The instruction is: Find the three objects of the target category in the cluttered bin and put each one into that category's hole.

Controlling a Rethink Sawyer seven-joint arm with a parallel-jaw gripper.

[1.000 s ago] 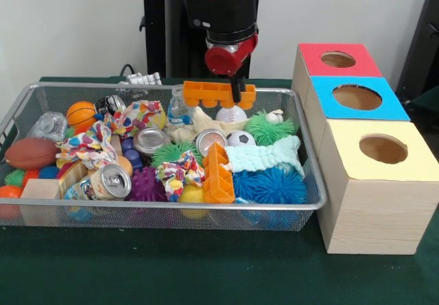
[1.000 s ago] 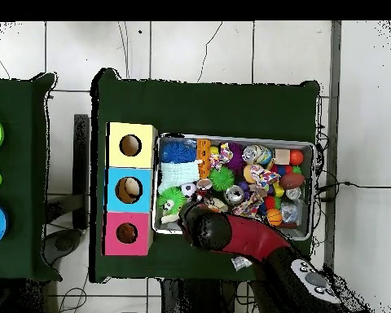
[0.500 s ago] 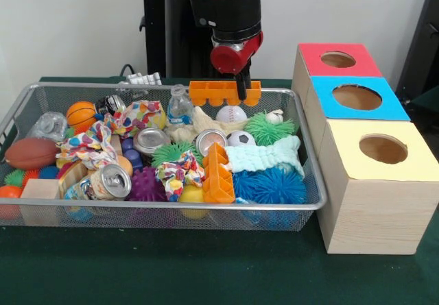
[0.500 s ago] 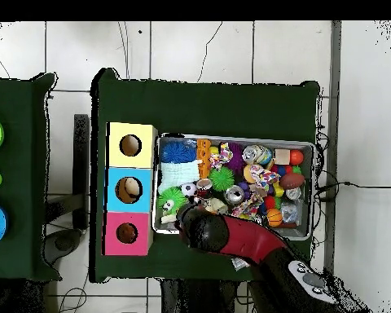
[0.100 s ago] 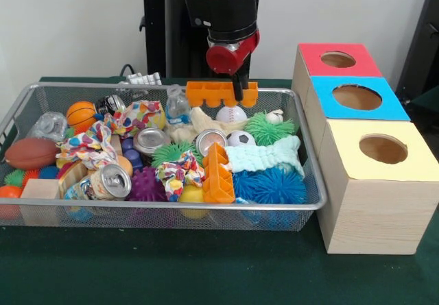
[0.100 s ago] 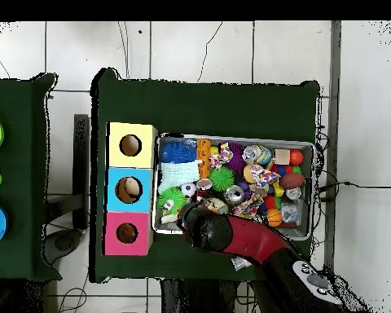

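End effector (image 5: 239, 89) and orange block (image 5: 221, 93) back leftward (slightly).

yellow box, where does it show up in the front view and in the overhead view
Front view: the yellow box is at the right, nearest the camera, in line with the blue box and the red box behind it.
Overhead view: the yellow box is left of the bin, topmost of the three.
Shared landmark: the wire bin beside the boxes.
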